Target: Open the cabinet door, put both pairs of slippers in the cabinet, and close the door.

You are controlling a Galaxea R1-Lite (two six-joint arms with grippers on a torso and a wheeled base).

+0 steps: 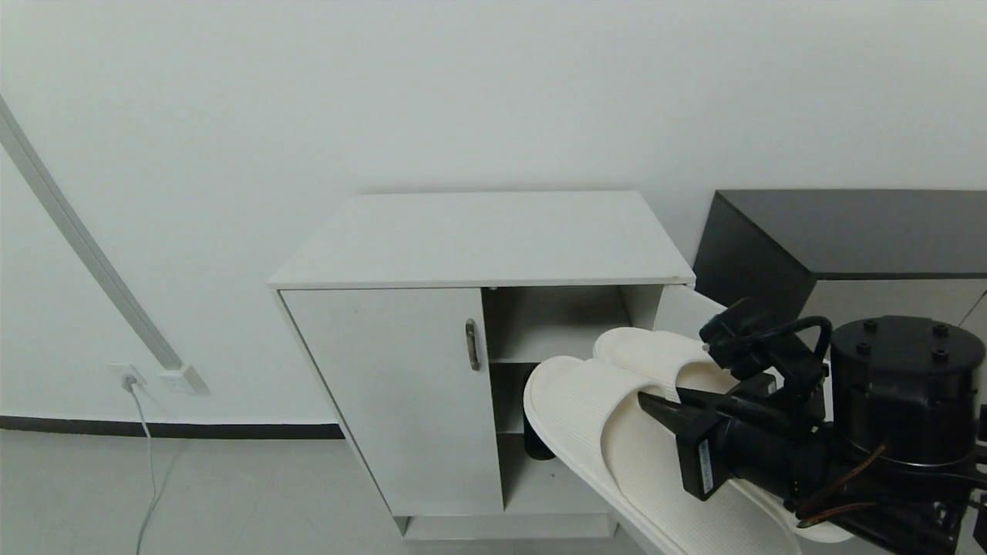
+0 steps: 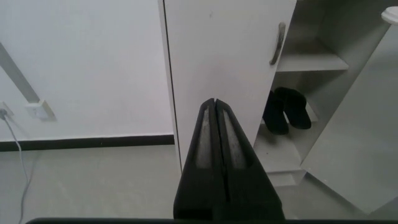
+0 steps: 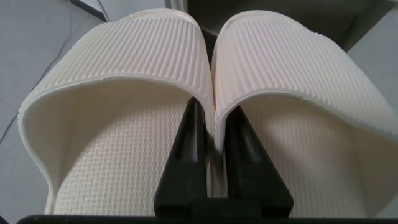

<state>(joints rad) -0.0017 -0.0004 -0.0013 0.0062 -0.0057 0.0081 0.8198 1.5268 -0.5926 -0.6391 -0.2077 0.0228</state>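
The right tool (image 1: pixel 655 405) is pinching the white slippers (image 1: pixel 586 416). Its two fingers are squeezing the inner sides of both slippers together, so the pair is hanging side by side in the air. The toes are pointing at the open right half of the white cabinet (image 1: pixel 478 239), just in front of its shelves. The right door (image 1: pixel 682 308) is standing wide open beside the slippers. The left door (image 1: pixel 393 393) is sitting shut, with its handle (image 1: pixel 472 344) showing at the edge.

Inside the cabinet, the black slippers (image 2: pixel 286 111) are leaning upright on a low shelf, under the shelf above.

The left tool (image 2: pixel 215 106) is hanging low in front of the shut left door. Its fingers are pressing flat together and gripping nothing.
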